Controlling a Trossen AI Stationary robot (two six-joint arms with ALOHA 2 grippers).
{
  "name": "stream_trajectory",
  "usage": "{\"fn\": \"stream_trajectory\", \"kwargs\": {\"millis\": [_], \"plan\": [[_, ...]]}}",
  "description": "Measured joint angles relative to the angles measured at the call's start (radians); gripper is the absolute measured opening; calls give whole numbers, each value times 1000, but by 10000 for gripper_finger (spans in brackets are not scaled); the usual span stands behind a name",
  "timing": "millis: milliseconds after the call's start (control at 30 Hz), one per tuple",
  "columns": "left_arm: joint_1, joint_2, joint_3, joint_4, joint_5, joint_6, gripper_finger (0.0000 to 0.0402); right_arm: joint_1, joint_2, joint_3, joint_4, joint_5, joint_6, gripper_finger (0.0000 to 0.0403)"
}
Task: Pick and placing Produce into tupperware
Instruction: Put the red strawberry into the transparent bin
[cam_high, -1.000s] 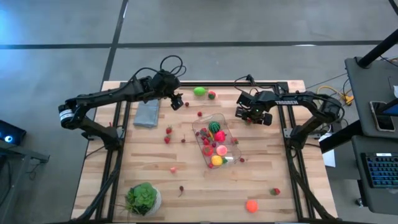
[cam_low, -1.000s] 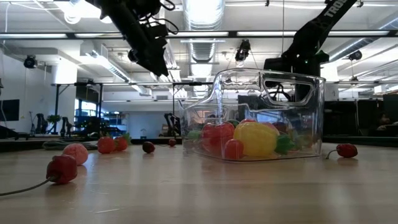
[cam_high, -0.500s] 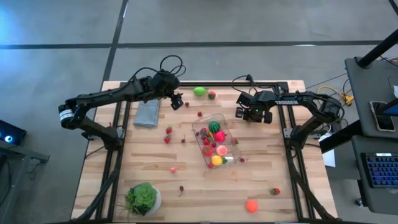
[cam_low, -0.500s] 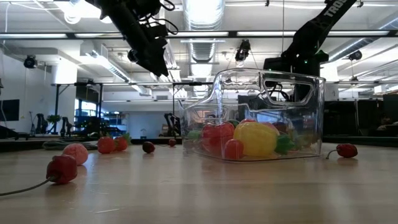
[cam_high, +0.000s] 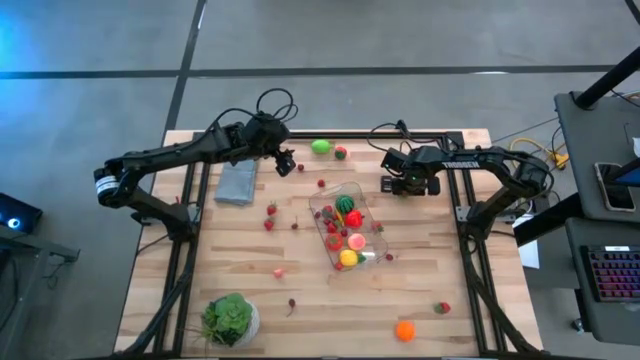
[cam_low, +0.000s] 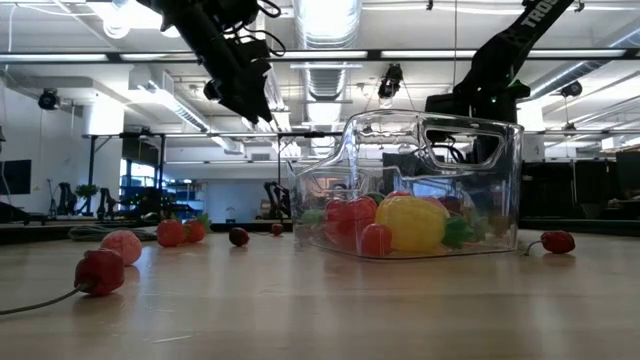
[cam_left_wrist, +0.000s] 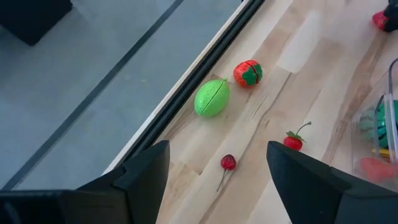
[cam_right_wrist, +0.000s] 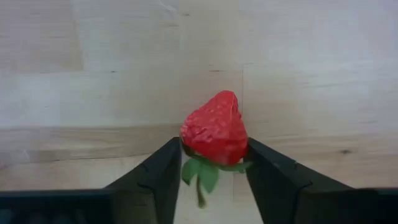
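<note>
The tupperware (cam_high: 347, 228) is a clear tub in mid-table, standing on its base (cam_low: 420, 250) and holding several toy fruits. More produce lies loose on the wood. My right gripper (cam_high: 405, 183) points down just beyond the tub's far right corner and is shut on a red strawberry (cam_right_wrist: 214, 134). My left gripper (cam_high: 285, 165) hovers open over the far part of the table. In its wrist view, a green fruit (cam_left_wrist: 212, 98), a red piece (cam_left_wrist: 248, 73), a cherry (cam_left_wrist: 228, 162) and a small strawberry (cam_left_wrist: 293, 141) lie ahead of the left gripper (cam_left_wrist: 217, 152). My right gripper pinches the strawberry between its two fingers at the wide leafy end (cam_right_wrist: 186, 146). The fingers come from above, pointing down. The strawberry's pointed tip (cam_right_wrist: 227, 96) sticks out sideways past the fingers. Whether it rests on the wood or hangs just clear, I cannot tell.
A grey folded cloth (cam_high: 236, 183) lies at the far left. A leafy green head in a white bowl (cam_high: 230, 318) stands at the near left corner. An orange fruit (cam_high: 404, 330) and a red piece (cam_high: 442, 308) lie near right; red berries (cam_high: 270, 210) lie left of the tub.
My right gripper has rolled about its downward-pointing line while staying over the same spot by the tub's far right corner.
</note>
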Motion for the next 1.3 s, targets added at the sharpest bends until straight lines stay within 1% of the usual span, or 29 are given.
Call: {"fn": "stream_trajectory", "kwargs": {"millis": [200,300,400,500,733,867,1133,1300], "plan": [[0,0,0,0,0,0,254,-2,0,2,6,17,1,225],[0,0,0,0,0,0,254,-3,0,2,6,41,-1,241],[0,0,0,0,0,0,254,-4,0,2,10,49,-17,247],[0,0,0,0,-1,0,254,-4,0,2,12,63,-28,239],[0,0,0,1,-1,0,254,-4,0,2,21,62,-31,192],[0,0,0,0,-1,0,254,-4,0,2,21,47,-31,173],[0,0,0,0,-2,0,254,-4,-1,2,20,35,-32,153],[0,0,0,0,-2,-1,254,0,-20,16,17,29,-64,151]]}}
